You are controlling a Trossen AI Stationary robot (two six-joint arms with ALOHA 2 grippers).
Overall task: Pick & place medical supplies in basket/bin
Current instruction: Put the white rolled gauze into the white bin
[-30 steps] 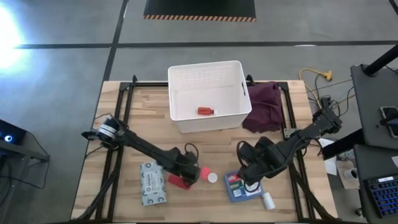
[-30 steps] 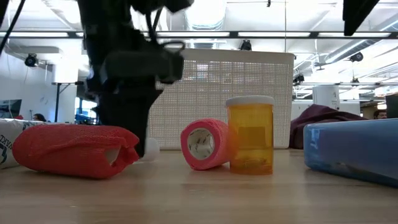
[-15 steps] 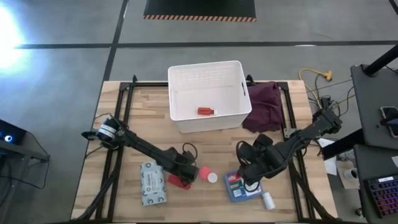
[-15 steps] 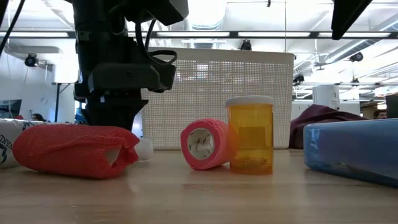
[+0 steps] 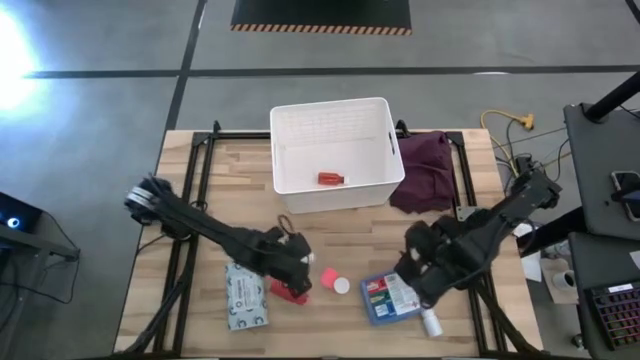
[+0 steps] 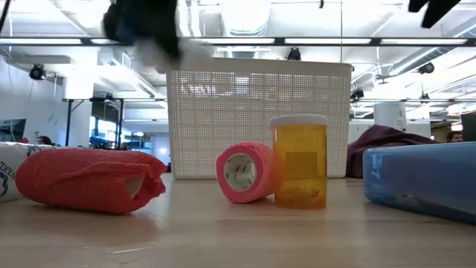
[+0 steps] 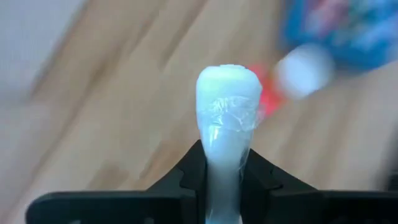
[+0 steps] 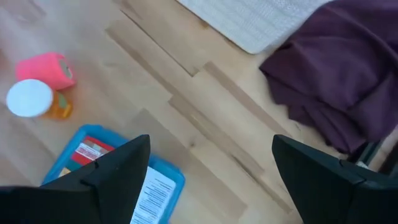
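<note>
My left gripper (image 5: 297, 265) is shut on a small white tube (image 7: 227, 106) wrapped in clear film. It hangs above the near left of the table and shows only as a dark blur in the low view (image 6: 143, 26). On the wood below lie a red bandage roll (image 5: 290, 291), a pink roll (image 6: 244, 173), an orange bottle (image 6: 300, 161) standing upright, and a grey-green packet (image 5: 245, 295). My right gripper (image 8: 211, 180) stands open above the table. It is just beyond the flat blue box (image 5: 390, 298). The white basket (image 5: 335, 130) holds a red item (image 5: 331, 179). My left gripper pinches the white tube's lower part (image 7: 222, 171) between its two fingers. The tube runs on past the fingertips along the line of the fingers, its rounded end (image 7: 227, 74) free. It is lifted clear of the table.
A dark purple cloth (image 5: 425, 170) lies right of the basket. A small white bottle (image 5: 431, 322) lies near the front edge, right of the blue box. Bare wood stretches between the basket and the near items.
My left gripper has shut on the white tube that lay on the table behind the red roll. It has then risen with the tube, out of the low view's middle. My right gripper has shifted toward the table's right edge, still open.
</note>
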